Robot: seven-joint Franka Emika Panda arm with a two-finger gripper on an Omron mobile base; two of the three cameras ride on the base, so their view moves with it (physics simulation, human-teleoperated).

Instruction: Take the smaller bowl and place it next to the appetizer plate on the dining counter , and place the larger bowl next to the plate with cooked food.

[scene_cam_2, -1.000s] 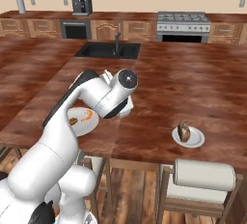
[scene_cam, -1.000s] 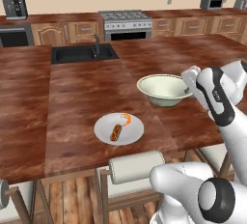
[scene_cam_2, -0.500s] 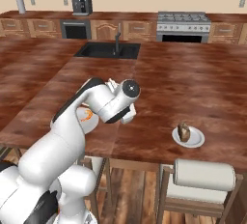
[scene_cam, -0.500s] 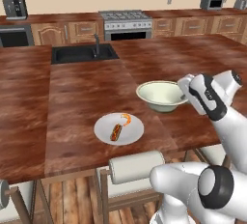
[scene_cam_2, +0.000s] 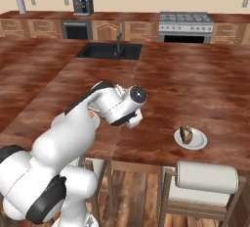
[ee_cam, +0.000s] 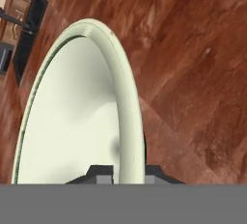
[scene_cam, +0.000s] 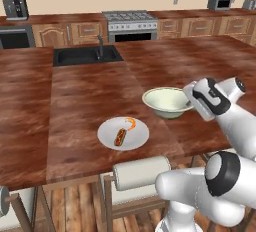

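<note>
Left base view: the arm is reaching in from the right, and the end effector (scene_cam: 190,105) is meeting the near-right rim of the larger bowl (scene_cam: 167,102). The bowl is sitting on or just above the dining tabletop (scene_cam: 80,91), near and to the right of the plate with cooked food (scene_cam: 123,133), with a gap between them. Judging by this, the step in hand is placing the larger bowl beside that plate. The next move calls for settling the bowl flat, close to the plate without bumping it, then letting go and backing off the rim.

Right base view: the arm is folding across the near edge of the tabletop, its wrist blocking the bowl. The appetizer plate (scene_cam_2: 190,138) is lying well to the right, carrying its dark brown chunk. I cannot make out the smaller bowl here.

Hand view: the bowl's pale rim is running between the two dark fingertips (ee_cam: 101,172), one inside the rim and one outside. The jaws are standing narrow, pinching the wall of the bowl. Whether the base is touching the wood, I cannot tell.
</note>
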